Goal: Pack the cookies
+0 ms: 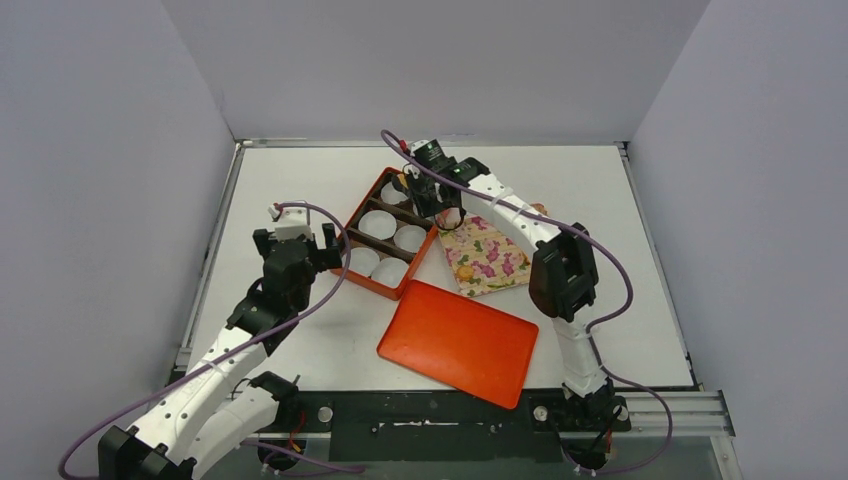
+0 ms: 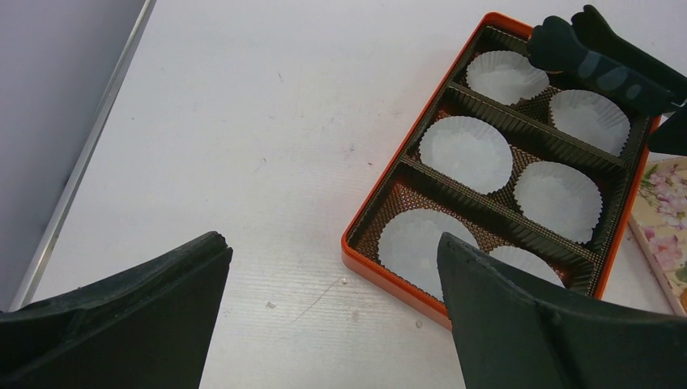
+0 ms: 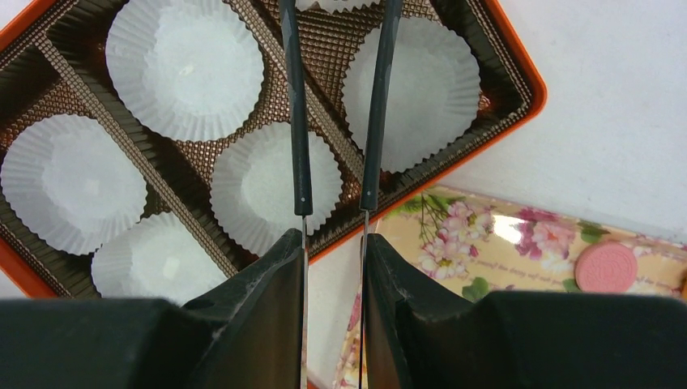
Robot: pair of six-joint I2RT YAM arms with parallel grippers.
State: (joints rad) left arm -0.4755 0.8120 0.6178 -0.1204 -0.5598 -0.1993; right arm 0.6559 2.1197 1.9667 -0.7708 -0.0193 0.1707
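1. Writing: the only print visible is a fine script line on the flower-printed cream rectangular tray (image 3: 478, 251), and it is too small to read. No brand marks are visible.
2. Pink round cookie (image 3: 606, 266): it lies flat and face up on the tray, well right of the tool line. It has a ridged rim and an embossed face whose pattern I cannot make out. Being a disc, it has no long axis. Other cookies are not clear enough to log.
3. Orange rectangular box (image 3: 535, 85): it holds a dark brown waffle-textured divider insert (image 3: 332, 57) and white fluted paper cups (image 2: 470, 152), two per row. None of the cups in view has a cookie in it.
4. In the top view the box's long axis runs away from the arm bases, slightly skewed. The tray sits just beside its right edge.
5. A flat orange lid with rounded corners (image 1: 460, 342) lies on the white table (image 2: 243, 121), nearer the bases.
6. Right gripper (image 3: 332, 239): the fingers are clamped on thin metal tweezers (image 3: 298, 121) with black-coated prongs. The prongs are apart and point out over the box, and their tips are cut off by the frame.
7. Left gripper (image 2: 332, 243): the fingers are spread wide and hold nothing, above the table left of the box.
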